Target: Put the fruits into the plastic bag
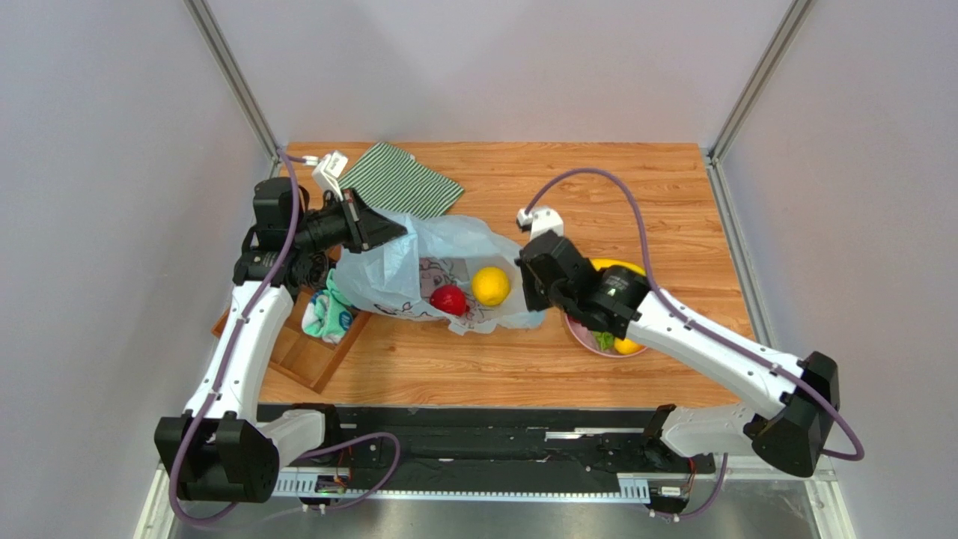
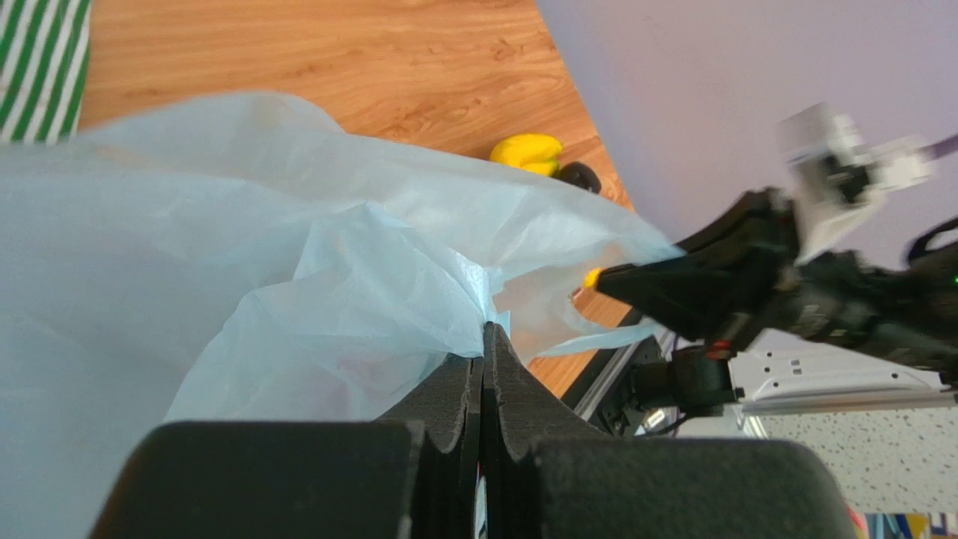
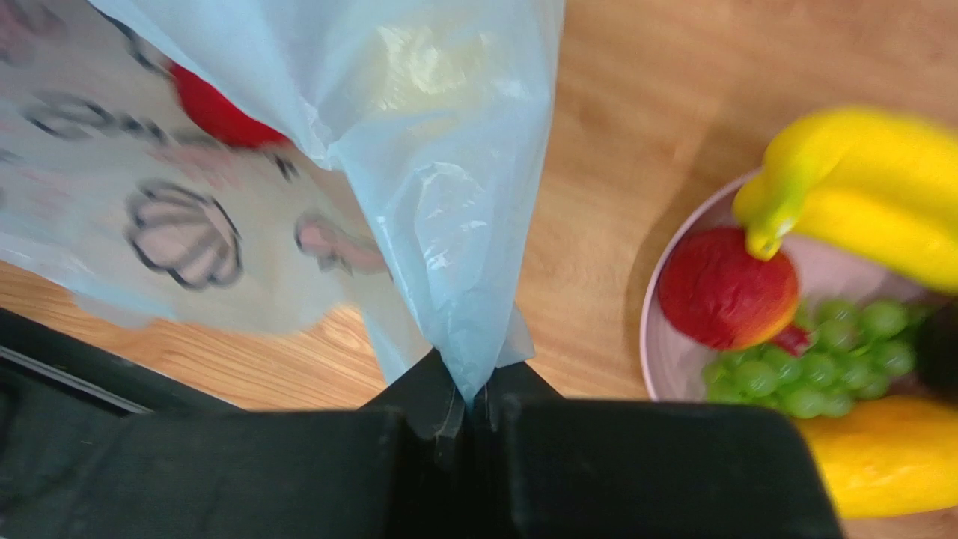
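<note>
The pale-blue plastic bag (image 1: 433,253) lies open in the middle of the table, with a red apple (image 1: 449,299) and a yellow lemon (image 1: 490,285) inside it. My left gripper (image 1: 388,230) is shut on the bag's left rim (image 2: 450,303). At the right rim, my right gripper (image 1: 526,281) is shut on a fold of the bag (image 3: 461,281). The pink plate (image 3: 658,359) holds a banana (image 3: 866,185), a red apple (image 3: 720,290), green grapes (image 3: 832,359) and an orange-yellow mango (image 3: 888,455).
A green striped cloth (image 1: 401,180) lies at the back left. A wooden tray (image 1: 301,357) at the left holds rolled teal-white socks (image 1: 327,318). The pink plate (image 1: 585,337) sits under my right arm.
</note>
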`<state>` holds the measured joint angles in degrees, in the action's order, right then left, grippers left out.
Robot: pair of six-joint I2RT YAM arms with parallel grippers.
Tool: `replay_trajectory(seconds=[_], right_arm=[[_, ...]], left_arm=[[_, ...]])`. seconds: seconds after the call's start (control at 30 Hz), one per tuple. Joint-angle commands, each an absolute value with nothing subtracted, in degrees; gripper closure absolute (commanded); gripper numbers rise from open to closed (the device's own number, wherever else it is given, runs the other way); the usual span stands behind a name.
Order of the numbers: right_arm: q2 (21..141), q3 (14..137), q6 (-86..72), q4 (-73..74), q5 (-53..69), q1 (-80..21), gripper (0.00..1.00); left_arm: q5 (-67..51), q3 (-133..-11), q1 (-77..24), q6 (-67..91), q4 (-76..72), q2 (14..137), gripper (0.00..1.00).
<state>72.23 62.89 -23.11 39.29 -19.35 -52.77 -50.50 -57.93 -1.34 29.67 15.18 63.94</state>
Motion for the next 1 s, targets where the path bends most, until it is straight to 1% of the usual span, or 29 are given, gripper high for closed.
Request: replay_trajectory(seconds=[0.0,0.1,0.23,0.3,0.43,0.67,0.73,0.8,0.83,0.9,0.93,0.97], right_arm=[[68.56,77.85,-16.10,39.11,-23.20,-52.56,1.00],[67.77,82.77,-14.51,37.53,-23.20,-52.56,1.00],[67.94,85.60,-13.18,36.56,-23.47,-52.56,1.00],[68.03,86.04,-13.27,36.91,-23.47,-52.65,1.00],[67.06,84.12,-13.97,36.04,-23.38,-52.56,1.00],[67.41,80.60,-15.38,36.56,-26.45,-52.38,1.00],[68.02,80.25,-16.17,37.26,-26.81,-52.47,0.99],[68.29,79.81,-16.52,37.71,-26.72,-52.47,0.95],[68.38,79.72,-16.70,37.71,-26.72,-52.47,0.89],[68.47,79.72,-16.70,37.79,-26.02,-52.47,0.84],[68.21,79.80,-16.79,37.88,-25.75,-52.47,0.74],[68.12,79.89,-16.79,37.79,-25.49,-52.47,0.69]], left_arm=[[-49.57,-64.50,-0.79,29.17,16.70,63.37,1.00],[-47.82,-67.23,-0.70,29.80,17.83,61.00,1.00],[-44.30,-71.18,-0.53,27.16,22.67,58.10,1.00],[-44.12,-71.28,-0.53,26.80,23.81,57.13,1.00],[-46.14,-69.17,-0.53,28.04,22.06,56.34,1.00],[-44.56,-65.22,-0.44,24.62,19.95,58.27,1.00],[-45.78,-64.16,-0.53,23.91,19.07,58.88,1.00],[-47.19,-63.81,-0.53,23.38,18.20,58.97,1.00],[-47.28,-63.72,-0.53,23.29,18.02,58.89,1.00],[-47.11,-63.28,-0.44,23.20,17.58,58.62,1.00],[-47.11,-63.11,-0.44,23.20,17.40,58.45,1.00],[-47.02,-62.93,-0.44,23.20,17.32,58.27,1.00]])
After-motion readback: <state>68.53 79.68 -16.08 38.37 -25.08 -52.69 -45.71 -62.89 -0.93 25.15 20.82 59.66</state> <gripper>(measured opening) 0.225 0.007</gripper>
